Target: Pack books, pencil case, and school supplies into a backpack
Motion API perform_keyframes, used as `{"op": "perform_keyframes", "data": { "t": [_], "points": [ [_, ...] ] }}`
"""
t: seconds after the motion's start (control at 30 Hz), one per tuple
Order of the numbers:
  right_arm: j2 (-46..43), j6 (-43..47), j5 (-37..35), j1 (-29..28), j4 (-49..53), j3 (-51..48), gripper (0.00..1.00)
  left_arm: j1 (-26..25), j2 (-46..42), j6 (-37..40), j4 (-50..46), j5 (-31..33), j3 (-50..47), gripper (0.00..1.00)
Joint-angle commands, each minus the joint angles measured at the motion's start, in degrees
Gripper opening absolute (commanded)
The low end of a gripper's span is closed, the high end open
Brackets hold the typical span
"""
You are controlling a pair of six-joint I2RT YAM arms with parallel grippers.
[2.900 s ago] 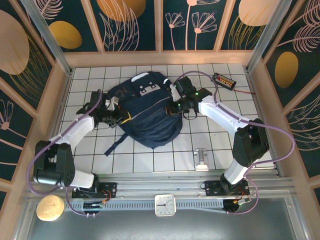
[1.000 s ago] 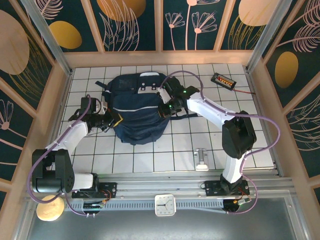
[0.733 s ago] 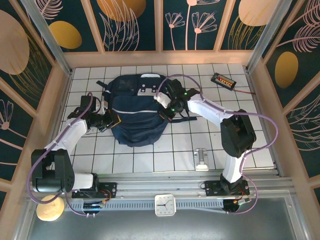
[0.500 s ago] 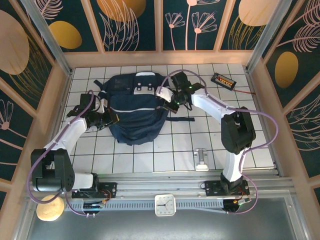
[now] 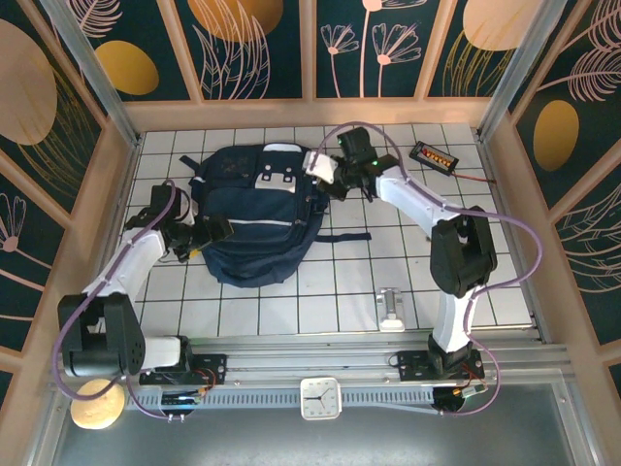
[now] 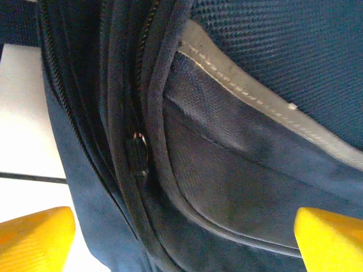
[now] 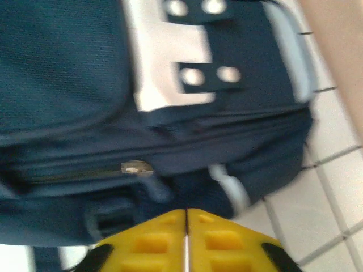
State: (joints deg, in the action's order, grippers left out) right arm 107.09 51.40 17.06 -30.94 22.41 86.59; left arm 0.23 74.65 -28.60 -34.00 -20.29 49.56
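Backpack [image 5: 257,218], navy-blue, flat on white-tiled worktop [image 5: 388,262] — left tool [image 5: 207,236] at its zipped side, fingers [image 6: 34,238] spread wide; right tool [image 5: 318,178] by its top corner, fingers [image 7: 147,243] pressed together — near white patch [image 5: 277,178].

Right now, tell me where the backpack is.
Top view: the backpack lies left of centre on the tiled table, the left end effector at its left edge, the right end effector by its far-right corner.

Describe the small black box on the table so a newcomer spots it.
From the big navy backpack on the white tiled table, look to the far right corner: a small black box lies there. Its yellow-red label and red wire set it apart from the silver piece near the front edge.
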Motion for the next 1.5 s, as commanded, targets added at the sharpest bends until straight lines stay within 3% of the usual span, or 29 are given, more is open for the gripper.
{"op": "perform_keyframes", "data": {
  "t": [0.0,0.1,0.37,0.6,1.03,1.47],
  "points": [
    [-5.81,-4.01,3.77,-4.58,-3.17,-8.69,0.43,0.03,-6.16,-9.24,3.56,-2.77,-1.48,0.99],
    [-9.12,-6.62,5.32,-5.58,-10.15,-16.37,0.56,-0.05,-9.24,-16.11,6.4,-6.64,-3.8,0.99],
    [-7.19,-9.21,6.9,-5.45,-15.21,-18.13,0.57,-1.82,-14.35,-30.95,15.62,-13.37,-14.02,0.99],
    [-4.58,-10.75,9.46,-5.31,-15.97,-17.01,0.58,-8.58,-13.19,-39.85,23.78,-13.14,-19.72,0.99],
    [-2.33,-11.32,12.36,-0.88,-15.62,-18.7,0.56,-8.85,-12.0,-36.7,19.34,-8.86,-19.59,0.99],
    [0.13,-9.27,13.44,-3.06,-13.27,-16.94,0.51,-5.68,-9.34,-31.52,15.36,-9.5,-15.82,0.99]
  ]
}}
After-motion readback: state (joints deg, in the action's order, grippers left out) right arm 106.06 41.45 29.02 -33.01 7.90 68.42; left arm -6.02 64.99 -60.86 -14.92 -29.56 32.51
